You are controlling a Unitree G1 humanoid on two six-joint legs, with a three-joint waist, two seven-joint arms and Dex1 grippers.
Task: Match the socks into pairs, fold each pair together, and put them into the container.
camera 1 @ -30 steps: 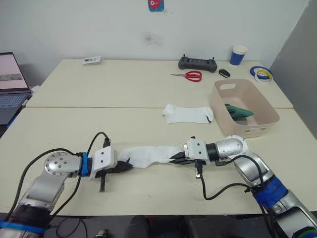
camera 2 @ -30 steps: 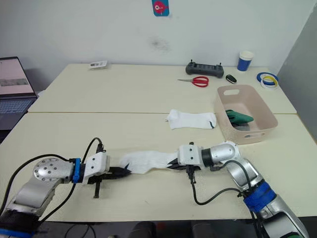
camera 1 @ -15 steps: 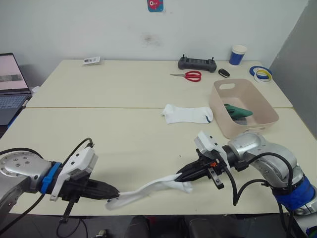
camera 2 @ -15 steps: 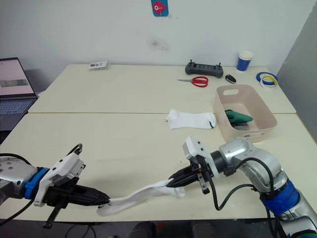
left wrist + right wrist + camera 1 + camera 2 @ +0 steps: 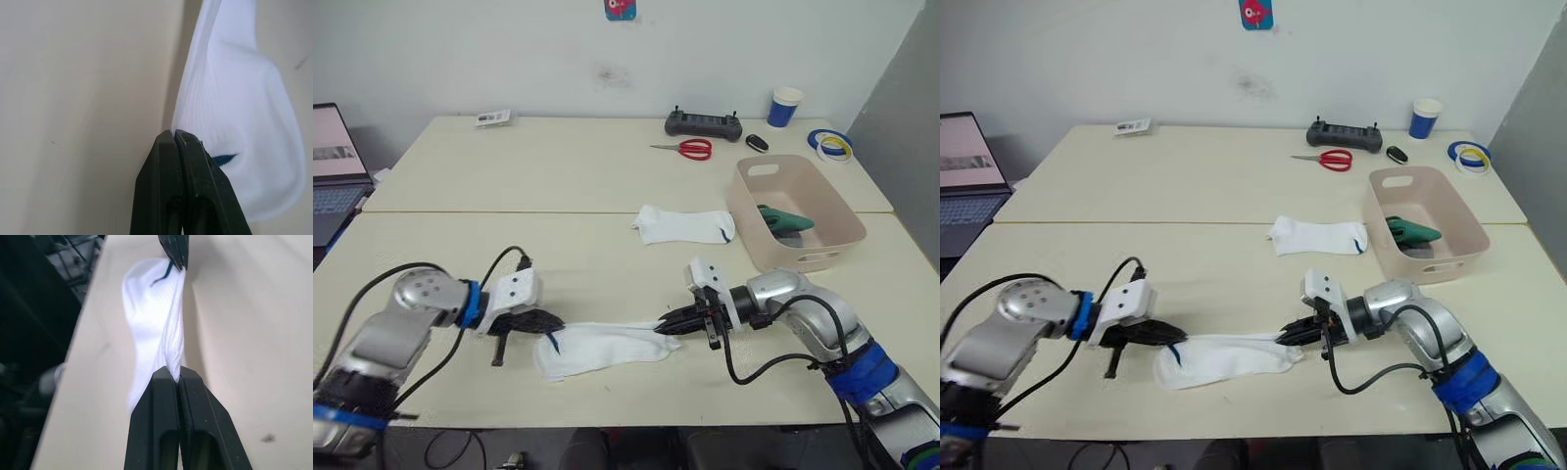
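A white sock (image 5: pixel 602 348) lies flat on the table near its front edge, stretched between my two grippers. My left gripper (image 5: pixel 553 325) is shut on the sock's left end, where a dark blue mark (image 5: pixel 222 159) shows. My right gripper (image 5: pixel 664 329) is shut on its right end (image 5: pixel 172 363). A second white sock (image 5: pixel 685 225) lies farther back, just left of the container (image 5: pixel 740 201). The pale pink container holds a dark green sock (image 5: pixel 785 218).
Along the far edge sit red scissors (image 5: pixel 686 149), a black controller (image 5: pixel 705 124), a blue cup (image 5: pixel 784 108) and tape rolls (image 5: pixel 830 145). A laptop (image 5: pixel 333 162) stands at the far left. A small card (image 5: pixel 494 118) lies at the back left.
Half a second ago the sock hung in the air above the table between both grippers. Both grippers have moved farther back over the table and the sock now rests on it.
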